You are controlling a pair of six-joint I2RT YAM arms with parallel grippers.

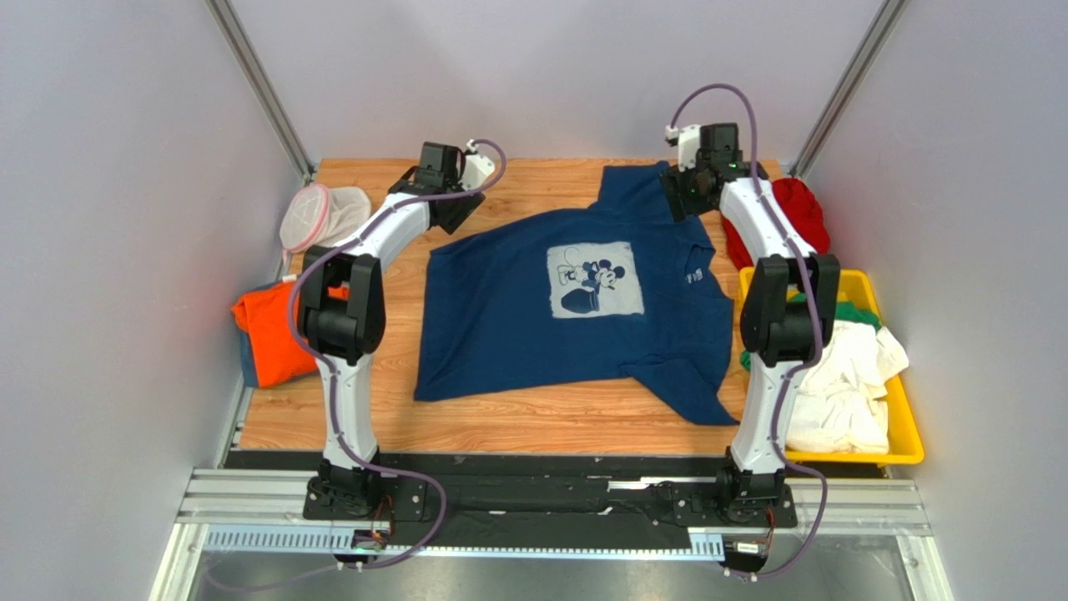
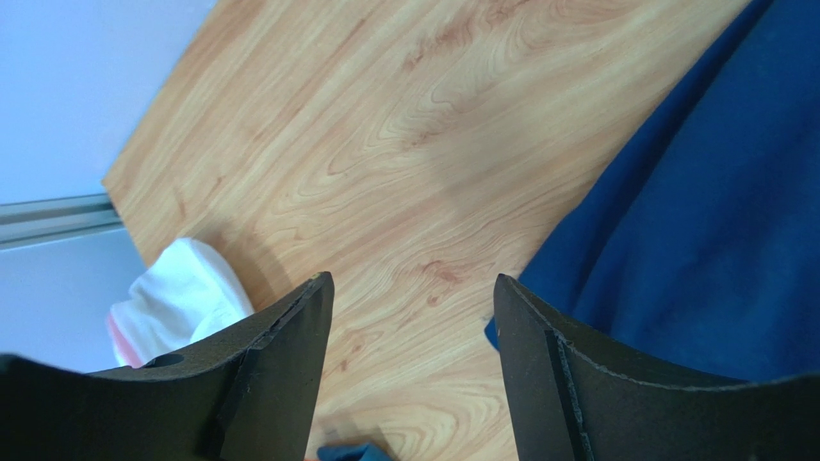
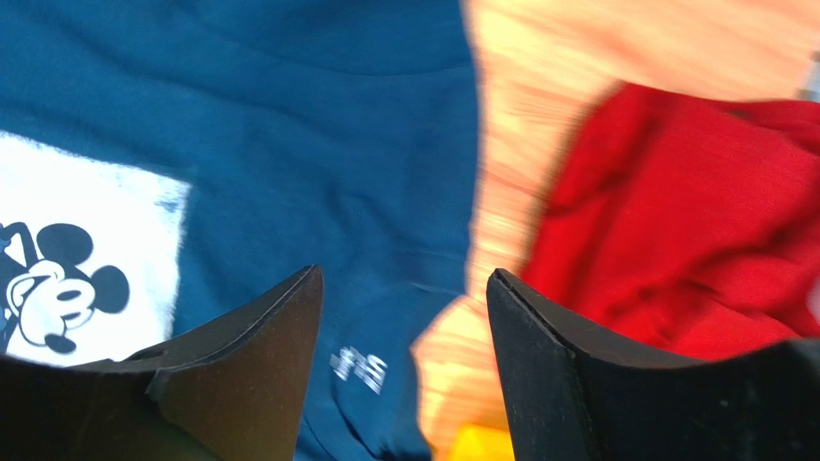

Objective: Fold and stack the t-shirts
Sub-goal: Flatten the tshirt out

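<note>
The left gripper has its two fingers apart and nothing is between them; under the gap there is only the bare wood of the table. The navy blue t-shirt lies spread flat with its front upward, and one edge of it comes just beside this gripper's right-hand finger, as its wrist camera shows. On the other side, past the left-hand finger, is the white mesh pouch with a pink rim. The right gripper is also open and empty. It hangs over the border of the same shirt: the blue cloth and its pale Mickey Mouse print are below and beyond its left finger, and the red t-shirt lies crumpled beyond its right finger, with a strip of wood between the two shirts. The wrist picture here is blurred. Nearer to the base of this arm stands a yellow bin with a white t-shirt and a green t-shirt. The orange t-shirt lies folded beside the left arm, well apart from its gripper.
</note>
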